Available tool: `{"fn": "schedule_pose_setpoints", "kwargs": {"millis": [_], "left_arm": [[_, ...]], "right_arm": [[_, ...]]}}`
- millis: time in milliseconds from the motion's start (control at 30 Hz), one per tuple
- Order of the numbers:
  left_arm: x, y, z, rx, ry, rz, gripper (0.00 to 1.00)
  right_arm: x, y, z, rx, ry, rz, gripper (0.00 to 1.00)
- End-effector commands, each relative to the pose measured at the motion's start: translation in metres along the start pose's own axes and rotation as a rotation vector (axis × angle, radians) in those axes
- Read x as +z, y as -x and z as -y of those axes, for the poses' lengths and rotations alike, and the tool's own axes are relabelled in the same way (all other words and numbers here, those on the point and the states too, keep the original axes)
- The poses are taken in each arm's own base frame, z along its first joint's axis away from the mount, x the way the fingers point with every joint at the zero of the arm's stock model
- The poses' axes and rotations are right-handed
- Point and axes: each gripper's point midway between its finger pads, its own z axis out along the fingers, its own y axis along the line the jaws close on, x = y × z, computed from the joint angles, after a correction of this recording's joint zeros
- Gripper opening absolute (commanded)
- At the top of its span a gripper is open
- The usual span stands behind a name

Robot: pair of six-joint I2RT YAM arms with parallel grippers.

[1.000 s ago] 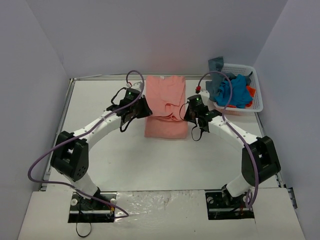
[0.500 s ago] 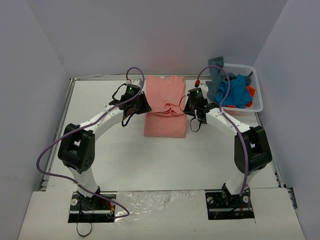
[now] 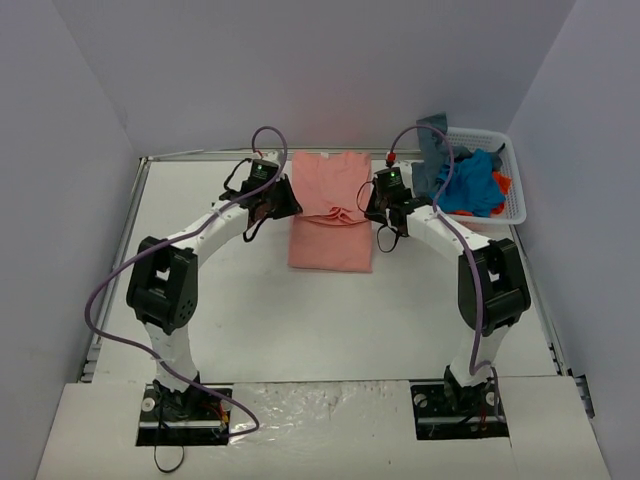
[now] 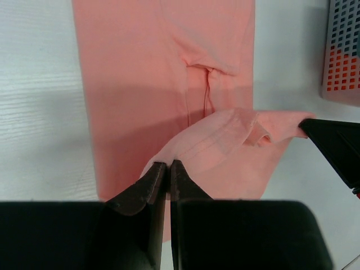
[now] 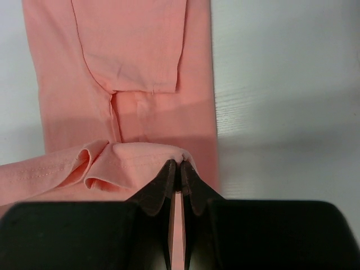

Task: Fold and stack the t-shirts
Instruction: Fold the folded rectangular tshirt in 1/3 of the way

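We find the salmon-pink t-shirt (image 3: 330, 245) lying on the white table (image 3: 250, 290), in the middle toward the far side. It is soft, matte knit cloth, folded into a narrow rectangle whose long axis runs from near to far. A stitched edge stands lifted in a rumpled ridge across it. The left gripper (image 4: 167, 167) is clenched on one end of that ridge and the right gripper (image 5: 179, 167) on the other (black jaws pressed tight on cloth). At far right, blue and orange-red t-shirts (image 3: 470, 185) lie heaped in the white lattice basket (image 3: 517, 200).
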Motion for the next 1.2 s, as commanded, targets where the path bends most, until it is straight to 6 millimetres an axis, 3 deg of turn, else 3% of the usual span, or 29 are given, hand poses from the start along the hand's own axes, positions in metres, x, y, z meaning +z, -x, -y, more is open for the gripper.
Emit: {"fn": "schedule_pose_setpoints", "kwargs": {"millis": [0,600,1167], "left_arm": [[-0.003,0.026,0.014,0.017,-0.049,0.049,0.03],[0.023,0.029,0.003,0.011,-0.055,0.023,0.02],[0.049,0.011,-0.017,-0.007,-0.035,-0.032,0.02]], "right_arm": [[0.005,0.021,-0.005,-0.003,0.017,0.040,0.00],[0.036,0.022,-0.004,-0.007,0.010,0.016,0.00],[0.060,0.007,0.002,-0.019,-0.001,-0.029,0.00]]}}
